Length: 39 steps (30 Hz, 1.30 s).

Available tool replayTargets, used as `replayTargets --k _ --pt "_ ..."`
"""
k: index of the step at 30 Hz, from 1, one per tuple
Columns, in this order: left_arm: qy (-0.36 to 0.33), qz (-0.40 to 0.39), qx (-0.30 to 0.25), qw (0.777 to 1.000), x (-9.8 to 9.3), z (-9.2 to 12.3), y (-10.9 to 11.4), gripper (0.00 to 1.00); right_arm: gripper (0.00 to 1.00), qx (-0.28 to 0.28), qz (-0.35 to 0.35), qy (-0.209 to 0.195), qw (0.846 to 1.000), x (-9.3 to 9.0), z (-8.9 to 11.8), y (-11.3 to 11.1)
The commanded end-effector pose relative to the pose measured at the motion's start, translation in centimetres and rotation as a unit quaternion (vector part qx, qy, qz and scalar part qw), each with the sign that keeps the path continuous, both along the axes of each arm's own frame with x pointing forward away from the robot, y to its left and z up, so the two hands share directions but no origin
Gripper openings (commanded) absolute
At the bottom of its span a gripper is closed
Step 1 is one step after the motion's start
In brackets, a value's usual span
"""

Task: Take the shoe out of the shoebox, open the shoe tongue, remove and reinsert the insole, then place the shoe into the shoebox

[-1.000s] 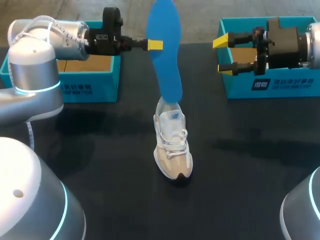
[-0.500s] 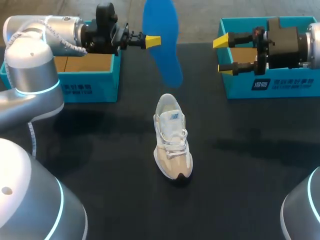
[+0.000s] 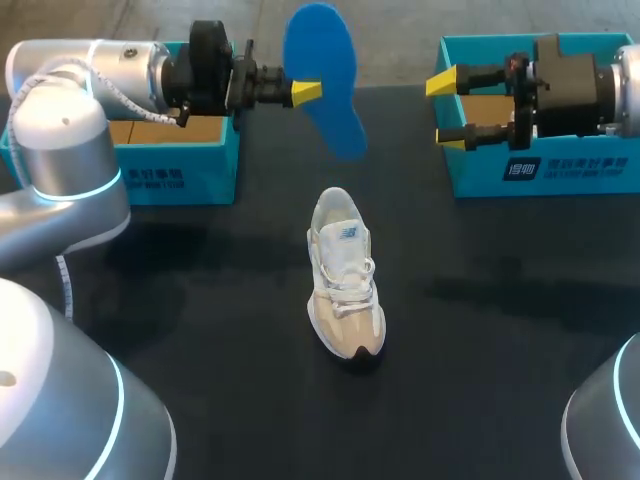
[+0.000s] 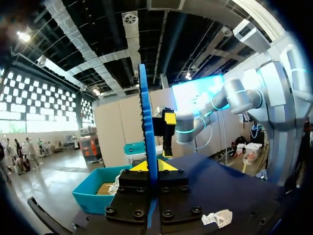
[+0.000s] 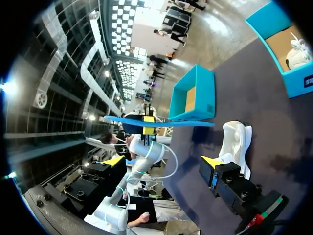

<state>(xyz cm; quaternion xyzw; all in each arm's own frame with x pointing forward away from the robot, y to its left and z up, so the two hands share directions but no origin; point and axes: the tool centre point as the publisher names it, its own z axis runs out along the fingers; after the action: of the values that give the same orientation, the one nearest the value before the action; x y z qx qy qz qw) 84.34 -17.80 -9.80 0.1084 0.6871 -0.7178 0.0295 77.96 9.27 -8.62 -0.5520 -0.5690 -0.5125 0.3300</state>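
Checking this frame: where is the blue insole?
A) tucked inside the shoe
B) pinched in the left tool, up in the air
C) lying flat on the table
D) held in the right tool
B: the left tool is shut on the blue insole, which is held in the air clear of the shoe; the right tool is open and empty.

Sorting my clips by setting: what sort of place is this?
Probably a robot test bench, not a shop: a black table with a shoe, teal shoeboxes, and the left arm holding up an insole.
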Motion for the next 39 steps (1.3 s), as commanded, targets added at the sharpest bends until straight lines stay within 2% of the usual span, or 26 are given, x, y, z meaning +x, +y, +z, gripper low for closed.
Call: replayTargets --k 1,4,8,12,13,15,17,20,22,26,28,30,31,33,39 --pt "-0.168 0.018 0.024 0.985 0.1 -0.7 0.3 0.0 1.0 0.001 0.0 0.0 1.0 0.1 -0.1 0.2" --pt "-0.251 0.036 0.025 0.967 0.3 -1.1 0.4 0.0 1.0 0.001 0.0 0.0 1.0 0.1 -0.1 0.2" --pt "-0.362 0.049 0.026 0.931 0.5 -1.8 0.4 0.0 1.0 0.001 0.0 0.0 1.0 0.1 -0.1 0.2" --pt "-0.429 0.059 0.023 0.901 0.6 -2.2 0.3 0.0 1.0 0.001 0.0 0.0 1.0 0.1 -0.1 0.2" --pt "-0.462 0.061 0.024 0.884 0.6 -2.3 0.2 0.0 1.0 0.001 0.0 0.0 1.0 0.1 -0.1 0.2" --pt "-0.482 0.06 0.021 0.874 0.6 -2.4 0.2 0.0 1.0 0.001 0.0 0.0 1.0 0.1 -0.1 0.2" --pt "-0.534 0.062 0.019 0.843 0.7 -2.6 0.2 0.0 1.0 0.001 0.0 0.0 1.0 0.1 -0.1 0.2" --pt "-0.556 0.073 0.003 0.828 0.7 -2.6 0.3 0.0 1.0 0.001 0.0 0.0 1.0 0.1 -0.1 0.2" --pt "-0.592 0.074 -0.001 0.802 0.7 -2.8 0.3 0.0 1.0 0.001 0.0 0.0 1.0 0.1 -0.1 0.2" --pt "-0.634 0.08 -0.015 0.769 0.9 -2.9 0.5 0.0 1.0 0.001 0.0 0.0 1.0 0.1 -0.1 0.2" --pt "-0.663 0.09 -0.024 0.743 1.1 -2.8 0.6 0.0 1.0 0.001 0.0 0.0 1.0 0.1 -0.1 0.2" --pt "-0.701 0.1 -0.032 0.705 1.4 -2.8 0.6 0.0 1.0 0.001 0.0 0.0 1.0 0.1 -0.1 0.2" --pt "-0.706 0.102 -0.033 0.7 1.4 -2.8 0.6 0.0 1.0 0.001 0.0 0.0 1.0 0.1 -0.1 0.2" --pt "-0.743 0.109 -0.04 0.659 1.7 -2.8 0.6 0.0 1.0 0.001 0.0 0.0 1.0 0.1 -0.1 0.2" --pt "-0.753 0.13 -0.048 0.643 1.9 -2.4 0.5 0.0 1.0 0.001 0.0 0.0 1.0 0.1 -0.1 0.2"
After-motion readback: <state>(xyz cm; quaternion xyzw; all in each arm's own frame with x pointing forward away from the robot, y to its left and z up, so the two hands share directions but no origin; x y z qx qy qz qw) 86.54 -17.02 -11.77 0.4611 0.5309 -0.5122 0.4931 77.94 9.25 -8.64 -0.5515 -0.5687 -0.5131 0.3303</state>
